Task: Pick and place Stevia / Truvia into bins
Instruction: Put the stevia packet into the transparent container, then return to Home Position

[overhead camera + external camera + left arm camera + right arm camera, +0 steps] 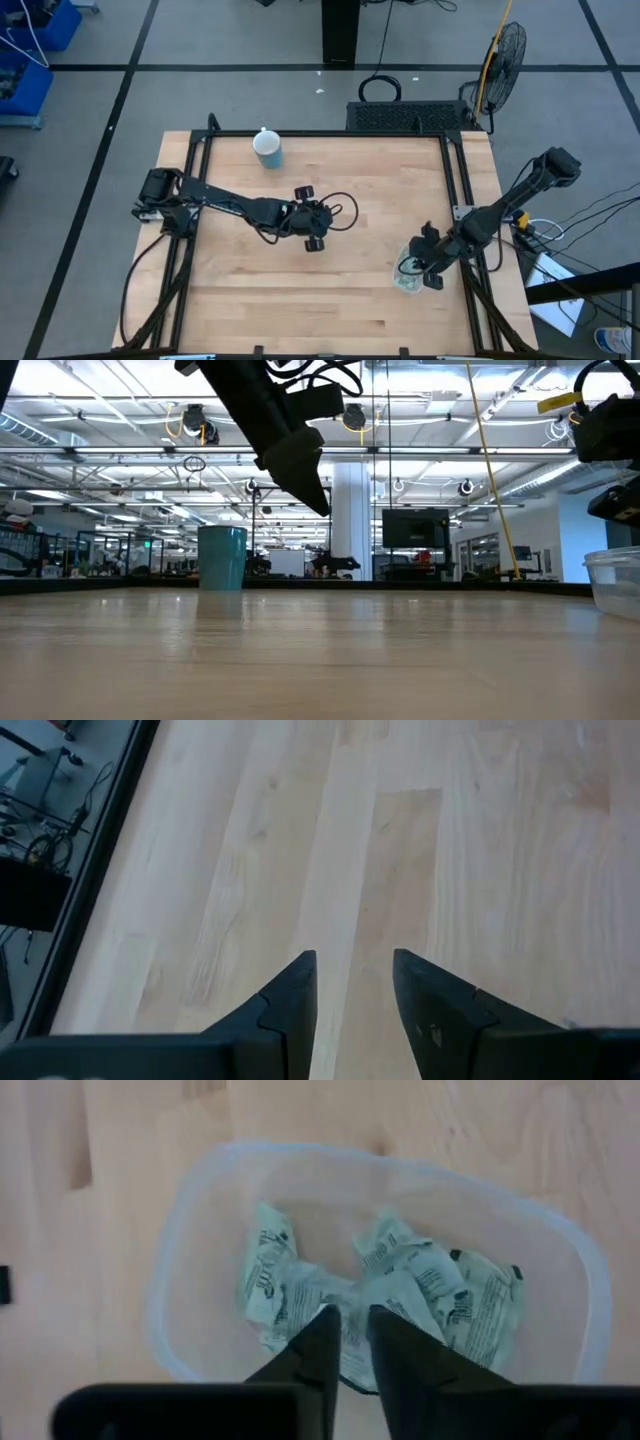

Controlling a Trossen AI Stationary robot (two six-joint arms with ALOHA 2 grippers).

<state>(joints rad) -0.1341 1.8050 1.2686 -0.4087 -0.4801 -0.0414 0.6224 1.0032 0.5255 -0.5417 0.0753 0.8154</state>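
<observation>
Several pale green and white Stevia sachets (400, 1295) lie crumpled in a heap on the floor of the clear plastic container (190, 1260), which stands near the table's right near corner (407, 282). My right gripper (347, 1330) hangs just above that heap, pointing down into the container (615, 582), with only a narrow gap between its fingers and nothing seen between them. My left gripper (352, 975) is open over bare wood at the table's middle (312, 217), held well above the surface (300, 470). No sachet shows outside the container.
A light blue cup with a white top (267, 149) stands near the table's far edge, left of centre (222, 558). Black frame rails (190, 200) run along the table's left and right sides. Bare wood lies between the two arms.
</observation>
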